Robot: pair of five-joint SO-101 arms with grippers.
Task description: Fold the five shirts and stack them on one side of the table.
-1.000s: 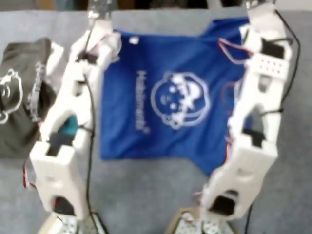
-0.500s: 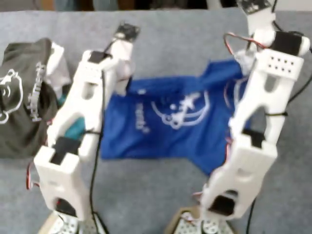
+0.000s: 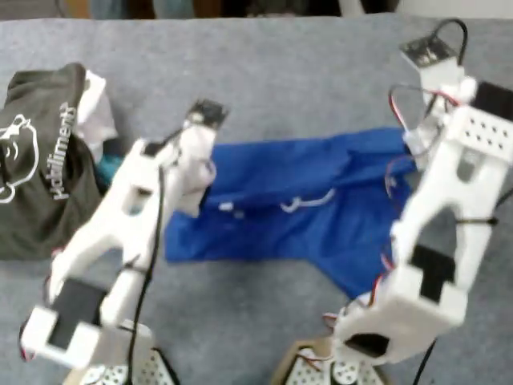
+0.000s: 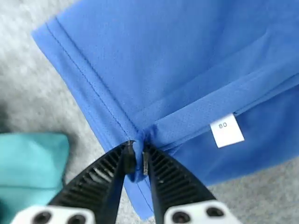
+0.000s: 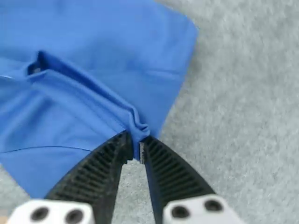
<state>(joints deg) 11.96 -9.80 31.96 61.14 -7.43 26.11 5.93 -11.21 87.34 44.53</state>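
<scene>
Lying across the middle of the high view, the blue shirt [image 3: 296, 208] forms a wide band on the grey table [image 3: 280, 72], its long axis running left to right. Its upper edge is doubled over toward the lower edge, and one loose corner hangs down toward the lower right of centre. The left gripper [image 4: 135, 161] sits at the band's left end, its jaws pinched tight on a small ridge of cloth beside the stitched hem, with the white size tag [image 4: 226, 130] just beside the pinch. The right gripper [image 5: 135, 150] is at the band's right end, jaws clamped on a bunched fold near the shirt's edge. A dark folded shirt [image 3: 36, 184] lies at the left edge of the high view, apart from the blue one.
</scene>
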